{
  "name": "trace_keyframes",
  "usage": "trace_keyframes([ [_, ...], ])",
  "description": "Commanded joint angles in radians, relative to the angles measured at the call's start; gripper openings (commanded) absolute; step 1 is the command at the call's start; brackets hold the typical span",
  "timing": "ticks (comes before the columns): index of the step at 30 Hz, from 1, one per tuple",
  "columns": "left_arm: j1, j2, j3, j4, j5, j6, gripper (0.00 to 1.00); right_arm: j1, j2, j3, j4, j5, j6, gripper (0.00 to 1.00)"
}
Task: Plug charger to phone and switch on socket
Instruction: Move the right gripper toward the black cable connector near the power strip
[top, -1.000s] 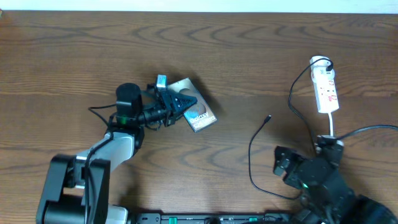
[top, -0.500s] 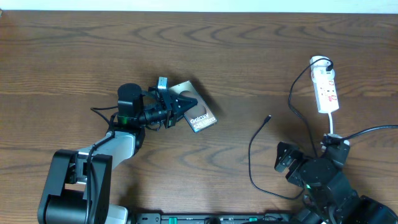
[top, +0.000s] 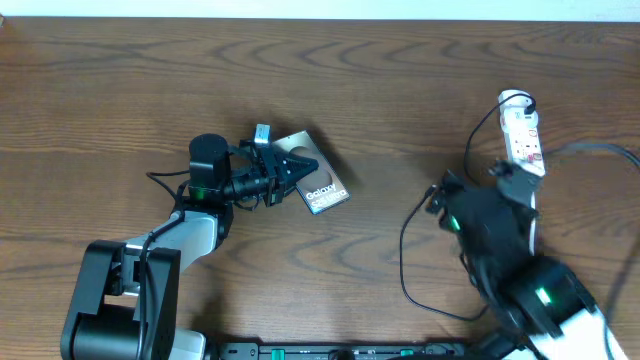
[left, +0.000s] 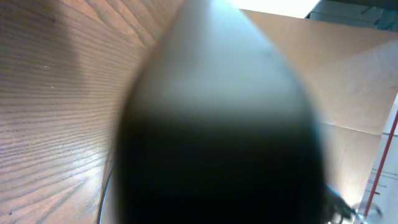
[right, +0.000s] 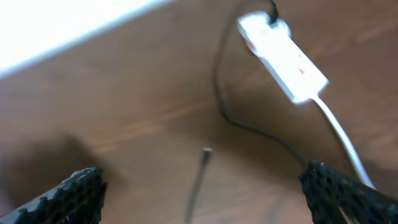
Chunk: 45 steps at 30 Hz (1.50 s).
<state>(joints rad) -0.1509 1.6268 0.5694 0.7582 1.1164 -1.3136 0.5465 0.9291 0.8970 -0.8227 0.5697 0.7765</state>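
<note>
The phone (top: 325, 187), a brownish-grey slab with white "Galaxy" lettering, is held left of centre above the table by my left gripper. My left gripper (top: 303, 165) is shut, its tips lying over the phone's upper part; its own wrist view shows a dark blur with the wooden table beside it. The charger (top: 403, 250) is a thin black cable looping on the table. Its plug tip (right: 205, 152) lies on the wood between the wide-apart fingertips (right: 74, 193) of my open right gripper (right: 205, 193), which hovers above it. The white socket (right: 283, 56) with red markings lies beyond, at the far right (top: 522, 135).
A white cord (right: 339, 130) runs from the socket's near end toward my right arm. A black cable (right: 227, 106) leaves the plug in the socket's far end and curves across the wooden table (top: 130, 90).
My right arm has swung from the front right corner up toward the charger's tip, now partly covering the socket's near end. Its jaws opened slightly wider. The left arm and phone stayed put.
</note>
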Motion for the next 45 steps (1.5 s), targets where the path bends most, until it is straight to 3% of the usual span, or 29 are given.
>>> trace_keyframes([
  [1,0.001,-0.009,0.037,0.011,0.044,-0.017,0.08,-0.097,0.111,0.080,-0.051,-0.170,-0.033,0.95],
  [6,0.001,-0.009,0.037,0.011,0.051,-0.024,0.08,-0.177,0.237,0.182,-0.252,-0.272,-0.030,0.86],
  [13,0.001,-0.009,0.037,0.011,0.050,-0.024,0.08,-0.178,0.288,0.125,-0.409,-0.369,0.089,0.77],
  [19,0.001,-0.009,0.037,0.011,0.051,-0.024,0.07,-0.178,0.302,-0.034,-0.269,-0.366,0.225,0.61],
  [27,0.001,-0.009,0.037,0.011,0.051,-0.024,0.07,-0.179,0.357,-0.133,0.005,-0.357,0.412,0.52],
  [45,0.001,-0.009,0.037,0.011,0.078,-0.024,0.07,-0.179,0.695,-0.132,0.304,-0.426,0.469,0.49],
])
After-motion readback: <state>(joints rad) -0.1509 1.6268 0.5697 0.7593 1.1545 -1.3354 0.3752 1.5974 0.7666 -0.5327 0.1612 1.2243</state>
